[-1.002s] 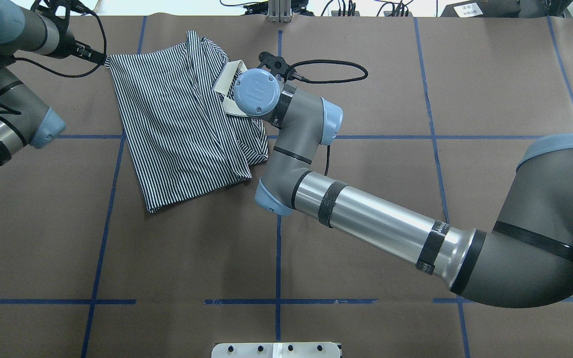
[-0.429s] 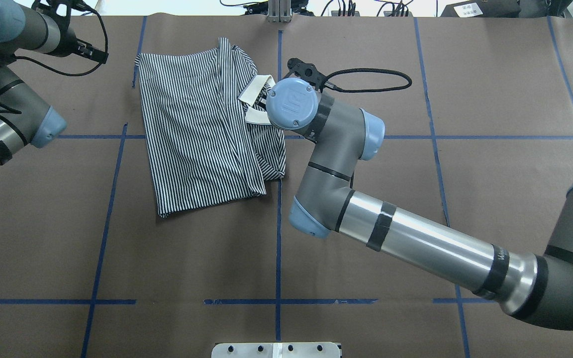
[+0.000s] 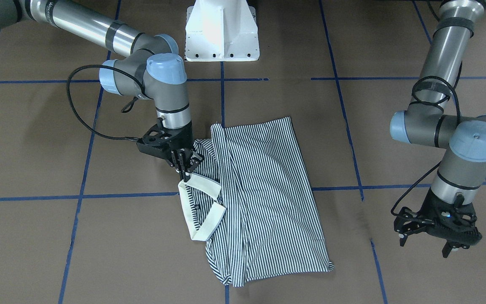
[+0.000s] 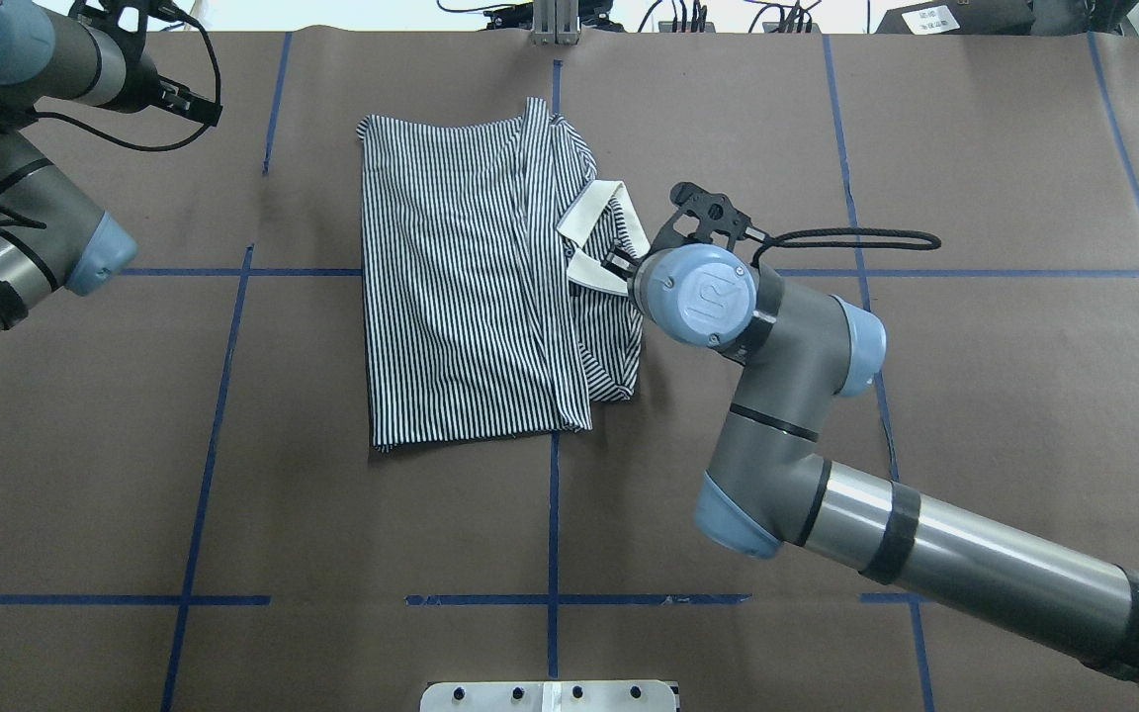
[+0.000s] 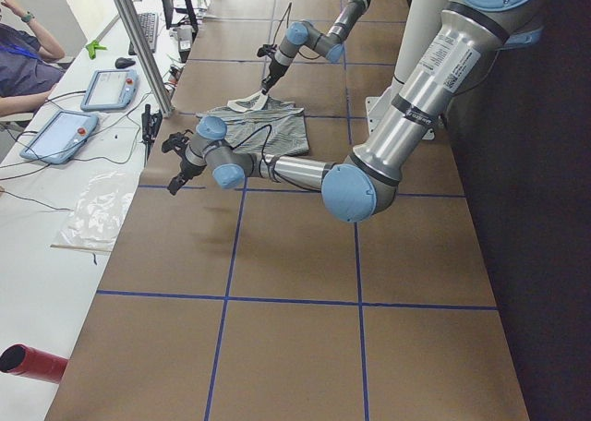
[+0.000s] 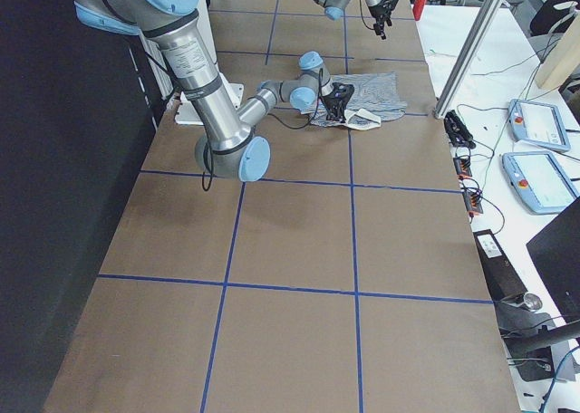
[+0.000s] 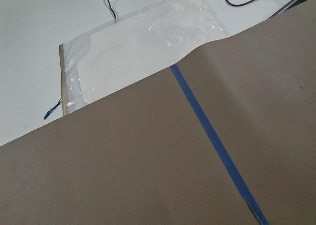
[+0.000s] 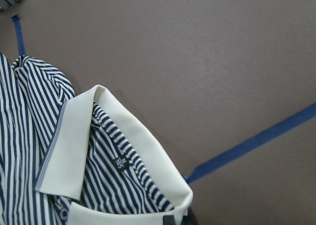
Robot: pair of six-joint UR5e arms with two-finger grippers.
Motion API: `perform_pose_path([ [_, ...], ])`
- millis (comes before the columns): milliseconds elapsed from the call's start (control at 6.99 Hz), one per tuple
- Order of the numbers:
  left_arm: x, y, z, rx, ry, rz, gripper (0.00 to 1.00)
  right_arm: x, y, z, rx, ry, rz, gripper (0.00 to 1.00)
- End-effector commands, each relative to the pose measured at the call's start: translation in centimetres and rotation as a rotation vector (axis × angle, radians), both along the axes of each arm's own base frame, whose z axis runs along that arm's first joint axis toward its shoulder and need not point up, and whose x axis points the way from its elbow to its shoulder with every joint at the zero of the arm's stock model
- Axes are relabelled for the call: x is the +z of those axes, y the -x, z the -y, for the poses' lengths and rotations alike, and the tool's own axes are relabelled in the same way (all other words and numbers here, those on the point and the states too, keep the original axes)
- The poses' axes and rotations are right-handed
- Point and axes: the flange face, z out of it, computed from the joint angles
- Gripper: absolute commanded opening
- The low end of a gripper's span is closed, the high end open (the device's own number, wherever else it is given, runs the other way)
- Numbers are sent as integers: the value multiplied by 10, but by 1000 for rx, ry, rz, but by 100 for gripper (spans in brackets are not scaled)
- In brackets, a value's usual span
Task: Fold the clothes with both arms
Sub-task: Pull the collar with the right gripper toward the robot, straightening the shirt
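The striped polo shirt (image 4: 461, 297) lies folded lengthwise at the table's middle, with its cream collar (image 4: 594, 213) on its right side. In the front-facing view my right gripper (image 3: 185, 171) is shut on the shirt (image 3: 264, 198) at the collar's (image 3: 203, 211) edge. From overhead its wrist hides most of it. The right wrist view shows the collar (image 8: 74, 146) close up, with its inner label. My left gripper (image 3: 437, 245) hangs open and empty above bare table, well away from the shirt. It sits at the far left in the overhead view (image 4: 196, 104).
The white pedestal base (image 3: 222, 29) stands at the robot's side of the table. Blue tape lines (image 4: 552, 514) cross the brown table cover. A clear plastic bag (image 7: 143, 42) lies just past the table's far edge. Teach pendants (image 5: 60, 135) lie on the side bench.
My right gripper has dragged the shirt to the right by its collar. My left gripper is no longer near the shirt's far left corner and has stayed in place.
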Motion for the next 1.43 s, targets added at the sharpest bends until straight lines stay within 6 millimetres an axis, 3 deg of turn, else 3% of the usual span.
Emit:
perform_pose_path([
  [0,-1,-2,-1,3,-2,-1,100,28,-12,-30,9,-18,-27,0],
  [143,-1,-2,-1,3,-2,-1,100,33,-14,-33,9,-18,-34,0],
  [286,-2,-2,-1,3,-4,-2,100,38,-16,-35,4,-27,-46,31],
  [429,-3,-3,-2,6,-5,-4,100,40,-17,-35,8,-36,-57,99],
  [573,-3,-5,-3,19,1,-13,100,46,-24,-38,-24,-66,-89,100],
  [716,1,-6,-6,26,6,-13,100,44,-53,-53,-115,-144,-136,100],
  [859,0,-5,-8,27,3,-16,100,28,-79,-72,-212,-156,-183,100],
  [1002,2,-5,-10,37,9,-21,100,5,-71,-86,-254,-126,-238,100],
  [1145,2,-6,-11,46,12,-26,100,-36,-44,-98,-304,-146,-246,100],
  [1288,1,-7,-12,59,18,-35,100,-53,-21,-115,-359,-186,-256,100],
])
